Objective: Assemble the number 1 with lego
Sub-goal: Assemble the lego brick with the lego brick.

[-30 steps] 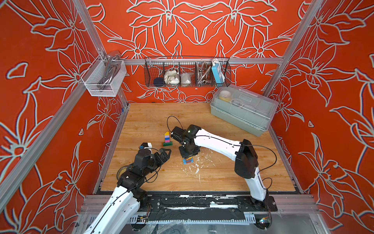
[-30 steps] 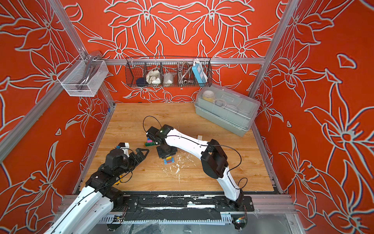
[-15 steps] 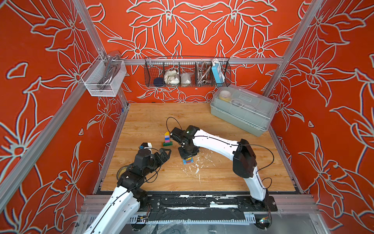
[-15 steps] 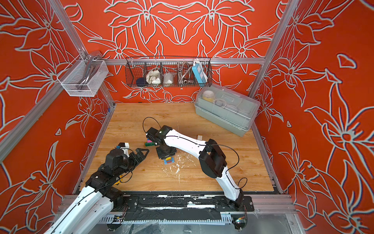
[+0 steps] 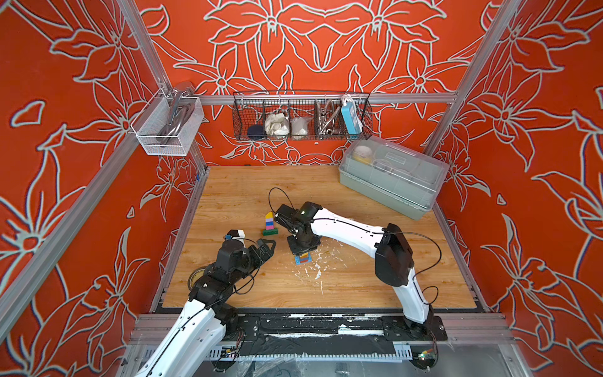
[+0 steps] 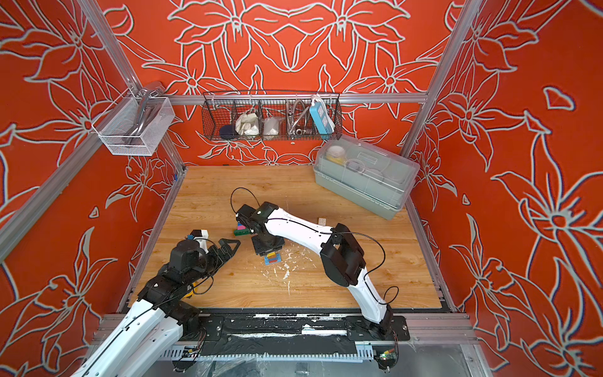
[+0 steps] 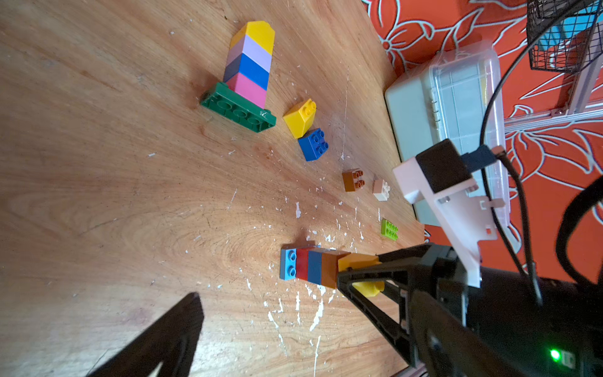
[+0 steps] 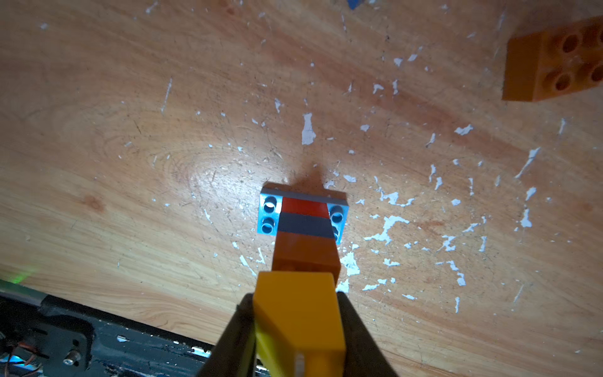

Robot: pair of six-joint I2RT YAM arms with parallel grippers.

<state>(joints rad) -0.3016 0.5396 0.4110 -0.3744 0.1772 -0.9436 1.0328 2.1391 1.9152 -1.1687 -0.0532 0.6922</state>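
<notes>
The left black gripper [image 5: 268,250] hung wide open over the wooden table [image 5: 359,287]. Near it stood a plastic lego tower [image 7: 249,68] — dark green base, pink, blue, lilac, yellow cap. Rightward, the right gripper [image 7: 360,271] pinched a yellow plastic brick [image 8: 298,310] atop a light-blue, red, blue and brown stack [image 8: 305,225].

Glossy plastic bricks [image 7: 249,68] on a scuffed wood-grain table [image 7: 98,179]
The bricks look smooth and shiny; the table top is matt, scratched and flecked with white; the lidded box [image 5: 391,178] is cloudy see-through plastic, and the hanging basket [image 5: 240,115] is thin dark metal wire
</notes>
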